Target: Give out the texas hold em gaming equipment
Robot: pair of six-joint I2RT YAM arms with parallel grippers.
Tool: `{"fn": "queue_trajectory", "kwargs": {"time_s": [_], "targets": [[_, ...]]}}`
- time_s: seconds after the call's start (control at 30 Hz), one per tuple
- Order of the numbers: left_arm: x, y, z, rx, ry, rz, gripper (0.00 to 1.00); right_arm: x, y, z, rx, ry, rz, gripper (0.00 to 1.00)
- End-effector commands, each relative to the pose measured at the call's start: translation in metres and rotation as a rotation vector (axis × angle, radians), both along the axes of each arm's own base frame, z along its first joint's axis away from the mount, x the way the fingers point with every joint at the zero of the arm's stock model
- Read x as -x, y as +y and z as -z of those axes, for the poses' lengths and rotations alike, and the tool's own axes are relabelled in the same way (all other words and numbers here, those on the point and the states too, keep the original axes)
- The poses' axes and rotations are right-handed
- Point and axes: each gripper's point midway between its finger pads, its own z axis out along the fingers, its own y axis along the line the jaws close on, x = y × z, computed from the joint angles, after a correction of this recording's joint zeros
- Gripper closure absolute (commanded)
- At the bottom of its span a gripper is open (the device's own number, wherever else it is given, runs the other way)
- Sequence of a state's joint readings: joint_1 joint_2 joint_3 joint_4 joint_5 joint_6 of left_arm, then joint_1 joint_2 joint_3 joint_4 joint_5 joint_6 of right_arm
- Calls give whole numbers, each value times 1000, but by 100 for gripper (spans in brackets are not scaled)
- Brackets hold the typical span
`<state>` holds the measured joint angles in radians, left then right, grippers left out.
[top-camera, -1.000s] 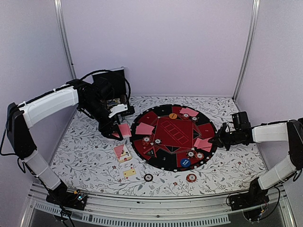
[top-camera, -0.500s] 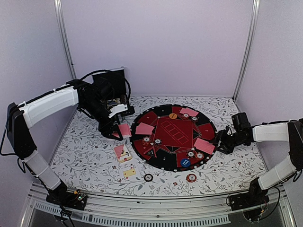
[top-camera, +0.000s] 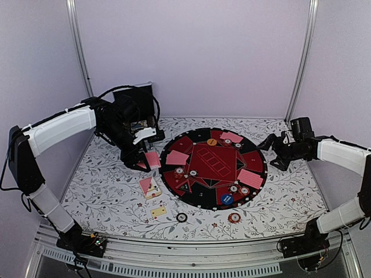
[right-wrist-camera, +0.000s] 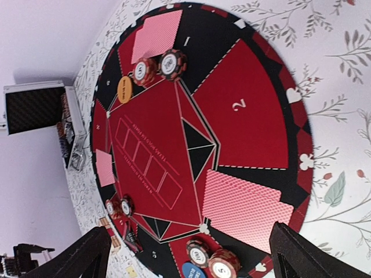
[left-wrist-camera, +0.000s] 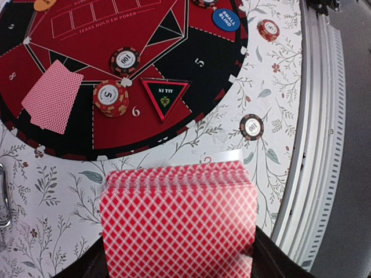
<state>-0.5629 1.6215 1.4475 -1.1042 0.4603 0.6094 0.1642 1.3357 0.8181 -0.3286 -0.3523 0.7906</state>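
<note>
My left gripper (top-camera: 144,163) is shut on the deck of pink-red-backed cards (left-wrist-camera: 179,226), held just off the round mat's (top-camera: 200,200) left edge. Dealt cards lie face down on the mat at the left (top-camera: 177,157), the back (top-camera: 231,136) and the right (top-camera: 249,178). The right ones (right-wrist-camera: 246,208) lie flat, below and ahead of my right gripper (right-wrist-camera: 191,231). That gripper (top-camera: 271,152) hovers open and holding nothing off the mat's right rim. Striped chips sit in pairs on the mat (right-wrist-camera: 211,260) (right-wrist-camera: 156,66) (left-wrist-camera: 110,97). Two more chips (top-camera: 181,217) (top-camera: 233,218) lie on the table in front of it.
A black silver-edged case (top-camera: 136,104) stands open at the back left behind the left arm. A loose pink card (top-camera: 146,185), a small box (top-camera: 154,192) and a small tan card (top-camera: 157,212) lie left of the mat. A blue button (left-wrist-camera: 225,18) and an orange button (right-wrist-camera: 124,88) rest on the mat.
My right gripper opened, left the cards on the mat's right sector and drew back toward the far right, off the mat. The left arm and deck stayed still.
</note>
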Motion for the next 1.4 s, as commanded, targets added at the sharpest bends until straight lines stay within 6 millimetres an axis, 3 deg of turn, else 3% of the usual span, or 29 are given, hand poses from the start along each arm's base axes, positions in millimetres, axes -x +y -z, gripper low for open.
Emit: {"fn": "queue_trajectory", "kwargs": {"time_s": [0.0,0.1,0.2,0.33,0.4,0.43,0.6,0.77,1.03,1.37], "targets": [[6,-4,-12,36,-26,24,100,-7,26,-27,-132,-79,-92,1],[6,-4,-12,36,-27,22,100,-9,47,-47,-146,-134,-144,1],[5,-5,-13,39,-29,20,100,-6,83,-64,-183,-162,-236,1],[3,-5,-14,37,-34,16,100,6,149,-79,-266,-176,-406,1],[2,-5,-13,34,-34,13,100,18,191,-79,-319,-161,-508,1],[2,-5,-13,33,-35,13,100,22,210,-88,-341,-178,-555,1],[1,-7,-17,43,-38,11,100,43,293,-80,-396,-134,-744,1],[1,-8,-16,41,-38,11,100,62,352,-74,-493,-102,-874,1],[2,-9,-16,41,-36,11,100,81,403,-59,-561,-55,-977,1],[2,-11,-13,48,-28,16,100,83,425,-54,-607,-43,-1003,1]]}}
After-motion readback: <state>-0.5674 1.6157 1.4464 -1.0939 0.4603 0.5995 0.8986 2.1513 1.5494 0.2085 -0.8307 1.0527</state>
